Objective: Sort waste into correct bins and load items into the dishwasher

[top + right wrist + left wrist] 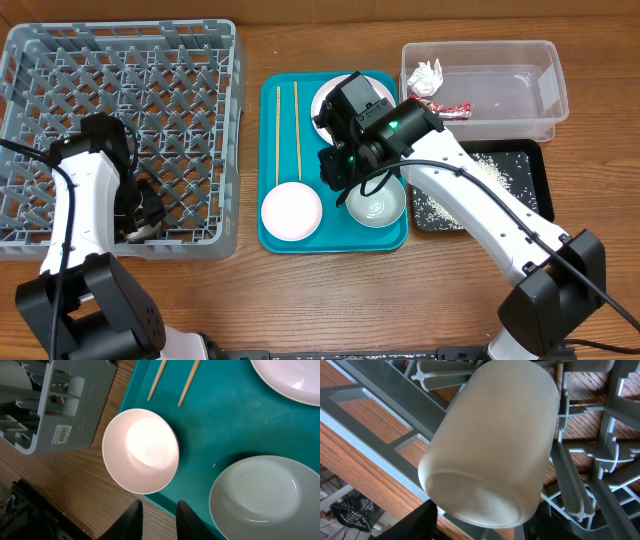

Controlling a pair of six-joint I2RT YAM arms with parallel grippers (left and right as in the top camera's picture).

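Note:
In the left wrist view a small white cup (495, 445) lies tilted inside the grey dishwasher rack (228, 150). My left gripper (480, 527) is closing on its base, a dark finger on each side. From overhead the left gripper (140, 215) sits low in the rack's near part. My right gripper (160, 506) hangs open and empty over the teal tray next to the white bowl (141, 450) and the pale bowl (265, 495). Two chopsticks (278, 130) and a white plate (325, 100) lie on the teal tray (310, 150).
The clear tub (520, 90) at the back right holds a crumpled tissue (425, 75) and a red wrapper (450, 110). In front of it the black tray (538, 190) carries scattered rice (485, 170). The right arm spans the teal tray and hides part of the plate.

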